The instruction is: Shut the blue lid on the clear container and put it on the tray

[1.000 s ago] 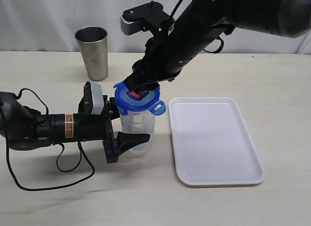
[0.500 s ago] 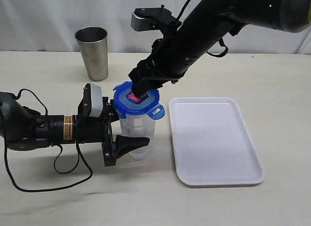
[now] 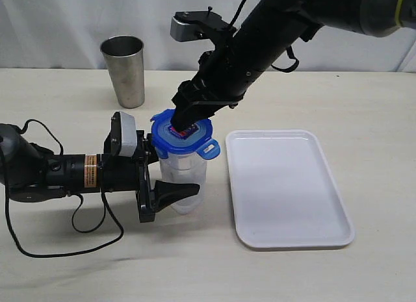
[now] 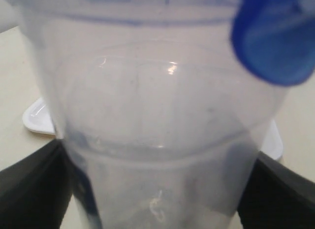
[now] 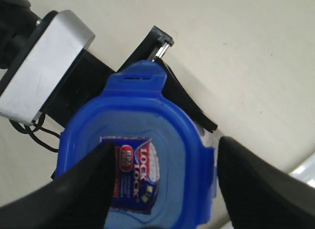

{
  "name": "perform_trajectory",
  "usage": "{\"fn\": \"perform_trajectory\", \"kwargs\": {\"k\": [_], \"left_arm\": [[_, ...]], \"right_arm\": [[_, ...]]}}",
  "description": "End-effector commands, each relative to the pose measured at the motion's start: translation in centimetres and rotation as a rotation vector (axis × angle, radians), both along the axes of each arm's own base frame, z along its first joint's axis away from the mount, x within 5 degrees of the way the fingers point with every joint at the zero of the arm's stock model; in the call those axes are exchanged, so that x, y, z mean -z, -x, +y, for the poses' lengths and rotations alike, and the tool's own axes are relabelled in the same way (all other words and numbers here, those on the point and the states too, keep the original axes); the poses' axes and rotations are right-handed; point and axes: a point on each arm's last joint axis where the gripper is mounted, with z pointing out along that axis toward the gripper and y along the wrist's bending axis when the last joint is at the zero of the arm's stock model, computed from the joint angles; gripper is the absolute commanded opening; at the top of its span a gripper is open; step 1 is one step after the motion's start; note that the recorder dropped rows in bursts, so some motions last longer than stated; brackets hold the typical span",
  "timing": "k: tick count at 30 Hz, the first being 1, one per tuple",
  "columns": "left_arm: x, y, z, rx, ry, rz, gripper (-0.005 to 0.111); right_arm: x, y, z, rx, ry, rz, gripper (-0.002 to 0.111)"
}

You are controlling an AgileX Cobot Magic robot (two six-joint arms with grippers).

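The clear container [image 3: 182, 178] stands upright on the surface [image 3: 364, 100] just beside the tray [image 3: 286, 185], not on it, off the tray's long edge on the left arm's side. The left claw [image 3: 179, 175] lies low and level, pinching the container's lower body, one finger on each side. The blue lid [image 3: 185, 136] sits on the container's mouth, and one flap sticks out toward the tray. The right claw [image 5: 162, 184] comes down from above, fingers spread, tips on the lid's top. A steel tumbler [image 3: 123, 68] stands well away from the tray, beyond the container.
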Motion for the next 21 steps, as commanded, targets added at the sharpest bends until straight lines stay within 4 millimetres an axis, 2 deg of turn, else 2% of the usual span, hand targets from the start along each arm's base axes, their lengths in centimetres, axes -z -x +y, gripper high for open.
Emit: {"fn": "perform_trajectory", "kwargs": {"k": [1,9,13,21], "left_arm": [[-0.1,-0.4,0.0,-0.030,-0.006,-0.009,0.000],[-0.1,-0.4,0.0,-0.031,-0.006,-0.007,0.000],[-0.1,-0.4,0.0,-0.031,-0.006,-0.007,0.000],[-0.1,-0.4,0.0,-0.031,-0.006,-0.007,0.000]], "right_arm": [[2.4,0.5,0.2,-0.091,0.136,0.074,0.057],[-2.0,0.7,0.1,-0.084,0.077,-0.040,0.058],[-3.1,0.6,-0.2,-0.073,0.080,-0.113,0.066],[-5.1,-0.6,-1.2,0.013,0.149,-0.346,0.065]]}}
